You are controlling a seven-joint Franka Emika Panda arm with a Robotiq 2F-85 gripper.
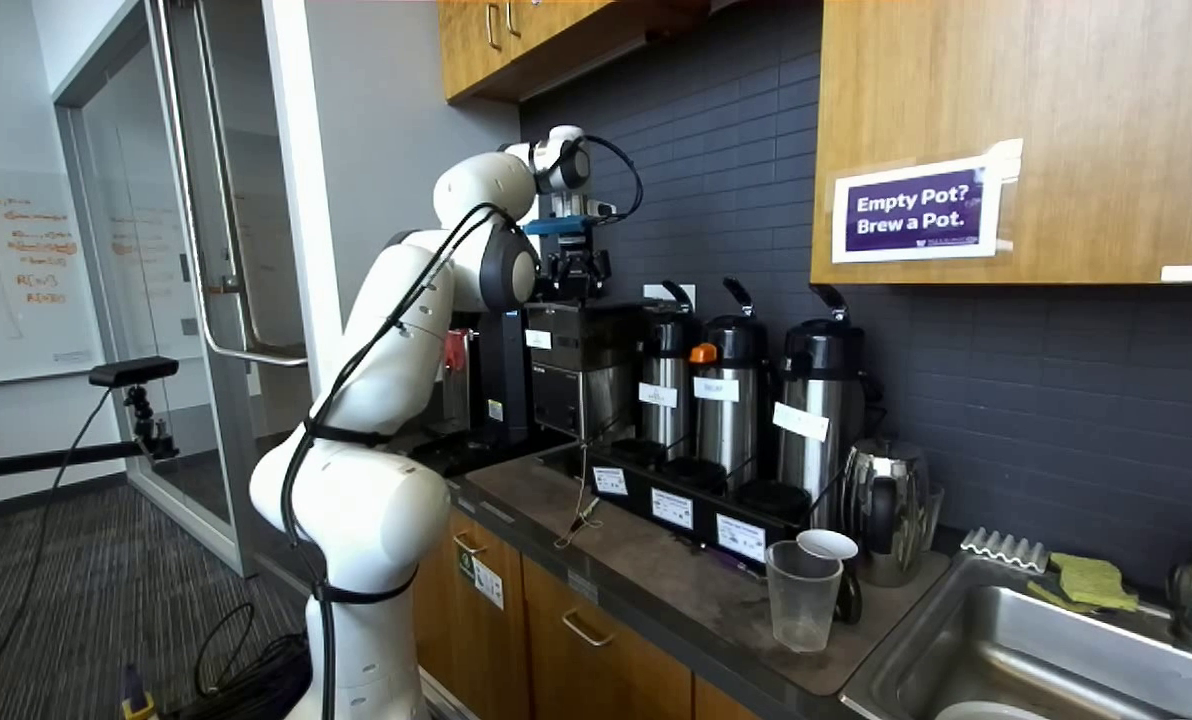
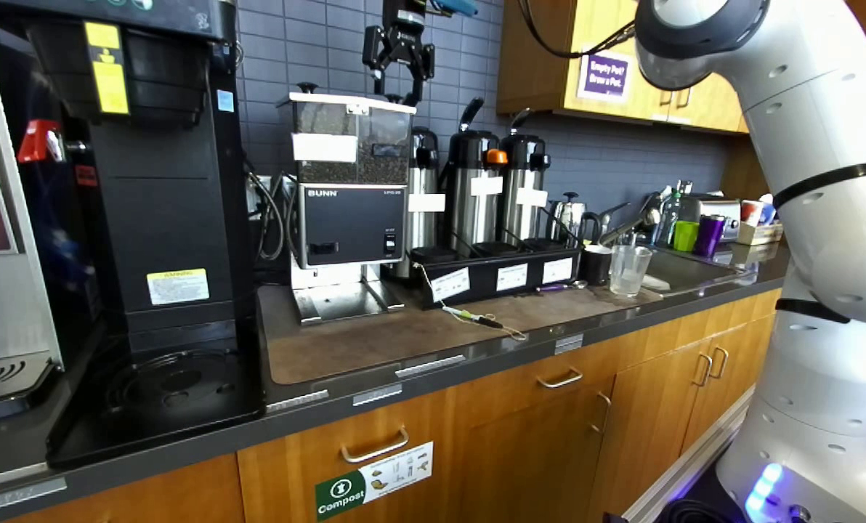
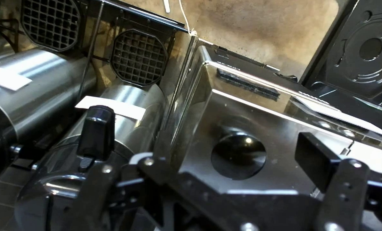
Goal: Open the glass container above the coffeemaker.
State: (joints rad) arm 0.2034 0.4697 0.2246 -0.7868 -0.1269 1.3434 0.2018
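The glass container point(image 2: 386, 163) is a see-through hopper with dark beans in it, on top of the black-fronted coffeemaker point(image 2: 353, 221). Its flat lid point(image 3: 284, 170) lies down and carries a round black knob point(image 3: 238, 157); a second knob point(image 2: 307, 87) shows at the lid's far left in an exterior view. My gripper point(image 2: 397, 88) points down at the lid's right-hand part, fingers apart. In the wrist view the knob lies between the spread fingers point(image 3: 316, 160), with a gap on each side. Whether a fingertip touches the lid I cannot tell.
Steel pump pots point(image 2: 474, 211) with raised black handles stand right beside the container. A taller black brewer point(image 2: 164, 240) is on its other side. Tiled wall point(image 1: 716, 180) rises behind. A clear cup point(image 1: 802, 600) and a sink point(image 1: 1046, 650) are farther along the counter.
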